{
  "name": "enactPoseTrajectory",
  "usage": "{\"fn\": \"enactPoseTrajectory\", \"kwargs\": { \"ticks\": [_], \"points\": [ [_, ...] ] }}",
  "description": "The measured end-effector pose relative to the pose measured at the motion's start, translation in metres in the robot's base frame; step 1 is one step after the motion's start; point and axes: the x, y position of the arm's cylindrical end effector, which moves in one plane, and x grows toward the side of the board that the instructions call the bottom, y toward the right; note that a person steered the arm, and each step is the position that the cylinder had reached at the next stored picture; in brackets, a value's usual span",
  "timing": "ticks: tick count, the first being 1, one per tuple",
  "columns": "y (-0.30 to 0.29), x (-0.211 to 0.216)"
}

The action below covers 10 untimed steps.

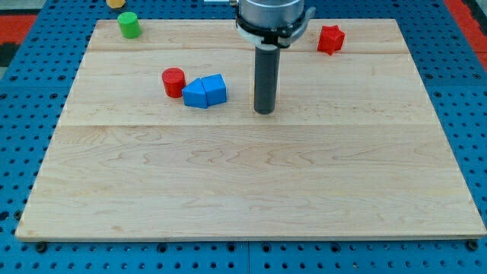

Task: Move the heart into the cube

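A green cylinder (129, 24) stands at the far left corner of the wooden board (243, 190), a yellow block (116, 3) just beyond it, off the board's edge. A red star-shaped block (330, 39) sits far right, the blue pegboard (23, 137) surrounding everything

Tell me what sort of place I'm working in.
Probably a lab tabletop rig: a wooden board on a blue pegboard, small coloured blocks like the red cylinder, and my tip right of the blue blocks.

no readable text, labels or numbers anywhere in view.
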Motion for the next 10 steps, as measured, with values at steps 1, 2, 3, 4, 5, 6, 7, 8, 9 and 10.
{"fn": "enactPoseTrajectory", "kwargs": {
  "ticks": [1, 2, 3, 4, 5, 6, 7, 8, 9, 10],
  "points": [
    [-0.036, -0.069],
    [-0.026, -0.061],
    [-0.036, -0.023],
    [-0.01, 0.002],
    [0.02, -0.001],
    [0.049, -0.014],
    [0.056, 0.01],
    [0.069, 0.006],
    [0.061, -0.026],
    [0.004, -0.061]
  ]
}}
